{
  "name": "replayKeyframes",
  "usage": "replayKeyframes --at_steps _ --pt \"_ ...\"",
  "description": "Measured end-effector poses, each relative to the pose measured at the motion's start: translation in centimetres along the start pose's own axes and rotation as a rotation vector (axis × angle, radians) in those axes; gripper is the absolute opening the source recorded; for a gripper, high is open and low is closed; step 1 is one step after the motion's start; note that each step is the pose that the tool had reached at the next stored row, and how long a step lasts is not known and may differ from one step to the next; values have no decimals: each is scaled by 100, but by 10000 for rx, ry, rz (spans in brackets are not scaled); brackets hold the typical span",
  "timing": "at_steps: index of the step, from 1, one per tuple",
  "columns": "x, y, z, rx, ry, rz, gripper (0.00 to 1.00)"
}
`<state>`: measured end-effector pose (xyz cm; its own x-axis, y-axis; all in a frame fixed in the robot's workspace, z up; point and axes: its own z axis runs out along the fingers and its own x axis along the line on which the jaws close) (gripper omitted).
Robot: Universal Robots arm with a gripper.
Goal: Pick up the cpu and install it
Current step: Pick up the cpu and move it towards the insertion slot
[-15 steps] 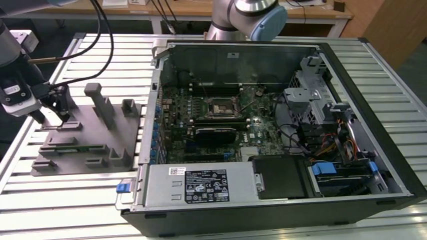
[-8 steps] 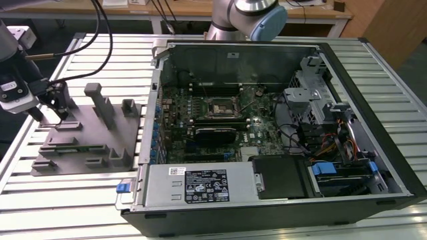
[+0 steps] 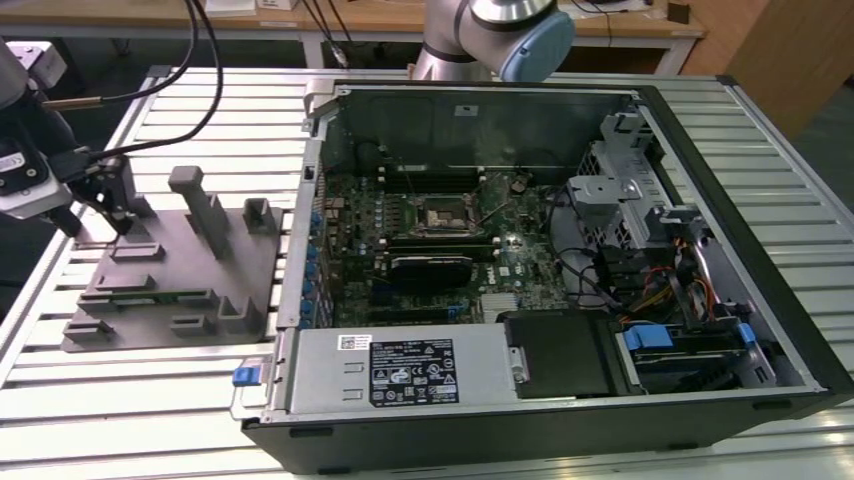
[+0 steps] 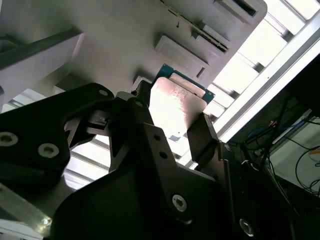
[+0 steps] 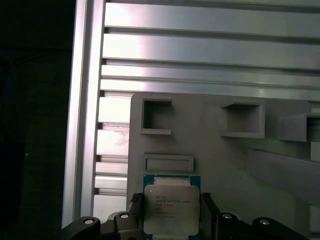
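The hand (image 3: 96, 222) points down at the exterior view's left edge. Its fingers (image 5: 208, 216) pinch the cpu (image 5: 171, 210) from both sides.

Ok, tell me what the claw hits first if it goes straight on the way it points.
The claw grips the cpu; straight on, they would likely meet the tray first, though the gap is unclear.
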<state>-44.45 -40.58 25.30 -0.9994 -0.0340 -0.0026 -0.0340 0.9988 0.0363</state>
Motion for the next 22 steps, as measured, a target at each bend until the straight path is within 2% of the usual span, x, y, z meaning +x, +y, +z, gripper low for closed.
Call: replayKeyframes --at_steps 6,22 --pt "0 2 -59 -1 -1 0 54" --pt "-1 12 -317 -1 -1 0 54"
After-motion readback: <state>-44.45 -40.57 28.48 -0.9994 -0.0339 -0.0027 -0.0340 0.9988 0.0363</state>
